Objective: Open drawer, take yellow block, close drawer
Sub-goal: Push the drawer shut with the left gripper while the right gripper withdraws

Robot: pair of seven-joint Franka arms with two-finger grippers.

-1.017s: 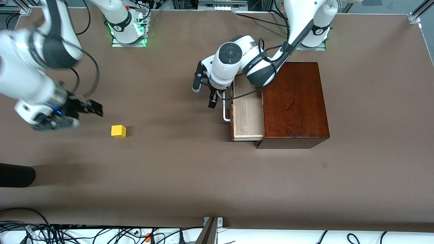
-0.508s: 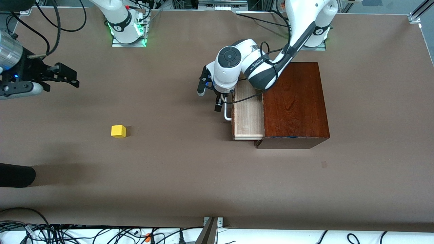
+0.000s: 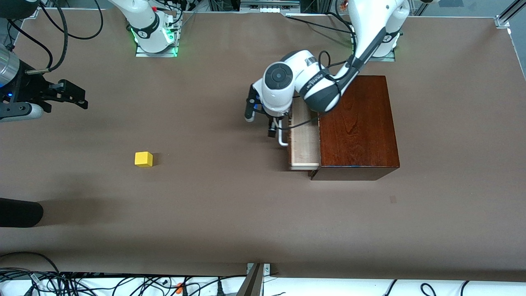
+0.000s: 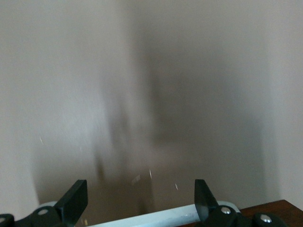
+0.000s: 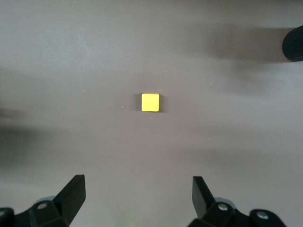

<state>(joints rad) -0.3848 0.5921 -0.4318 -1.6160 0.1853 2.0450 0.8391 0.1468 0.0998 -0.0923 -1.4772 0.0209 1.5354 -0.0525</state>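
A: So, drawer [image 3: 304,139] half out, block [image 3: 144,159] on surface, well apart. Left gripper [image 4: 137,201]?
B: Jaws open outside handle [image 3: 282,137]; push square w/ front. Right gripper [image 5: 137,198] open, waiting above block.

A: Arm casings?
B: Both glossy white with dark grey joint bands. The left arm [image 3: 306,84] carries a round grey cap and small lettering on one band.
A: Cabling?
B: Black cables loop along both arms.
A: Ends?
B: Black fingers [image 5: 71,196]; silver screws at their mounts. Right arm [image 3: 16,90]: silver cuff, blue light. Green lights at its base [image 3: 154,39].
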